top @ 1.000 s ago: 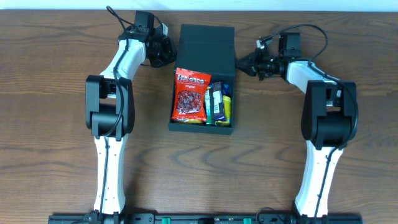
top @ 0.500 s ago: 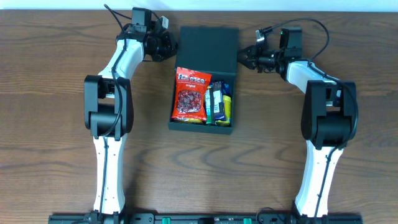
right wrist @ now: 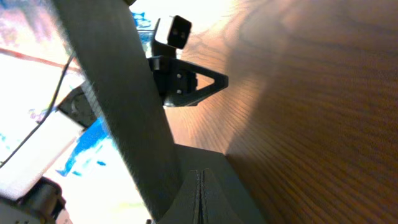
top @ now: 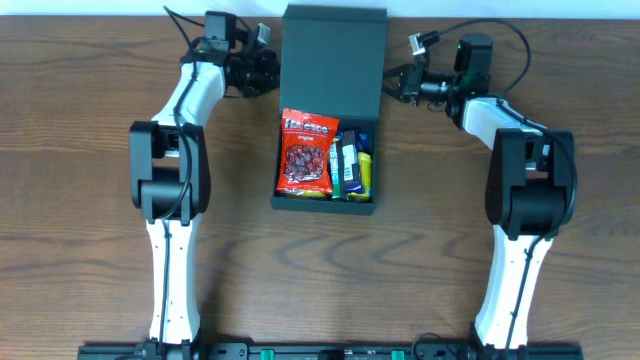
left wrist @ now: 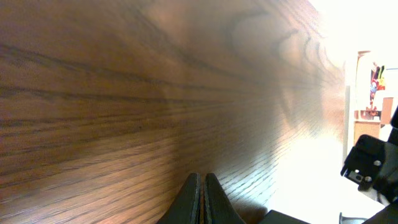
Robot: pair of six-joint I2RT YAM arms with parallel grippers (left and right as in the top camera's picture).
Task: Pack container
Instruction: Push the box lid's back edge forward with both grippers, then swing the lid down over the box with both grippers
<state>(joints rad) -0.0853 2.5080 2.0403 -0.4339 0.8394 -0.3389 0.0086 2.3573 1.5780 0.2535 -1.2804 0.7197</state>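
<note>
Container (top: 325, 206) sits mid-table, long axis running near to far, flap lid (top: 333, 58) open and reaching toward the far edge of the table (top: 90, 120). Inside, a red snack packet (top: 307, 152) fills the left half. A dark green-labelled packet (top: 347, 165) lies right of it, and a blue/yellow packet (top: 366, 172) sits against the right wall.

Left gripper (top: 274, 74) is at the far left, just beside the lid's left edge. Its jaws are pressed together on nothing, and in the wrist view its fingers (left wrist: 191, 200) meet with no gap, with only wood grain ahead.

Right gripper (top: 395, 86) is at the far right, just beside the lid's right edge. Its jaws are also pressed together and empty, its fingers (right wrist: 212, 200) meeting at a thin seam. In that view the lid's edge runs as a dark slab just left of the fingers. Can't tell whether either gripper actually touches the lid.
</note>
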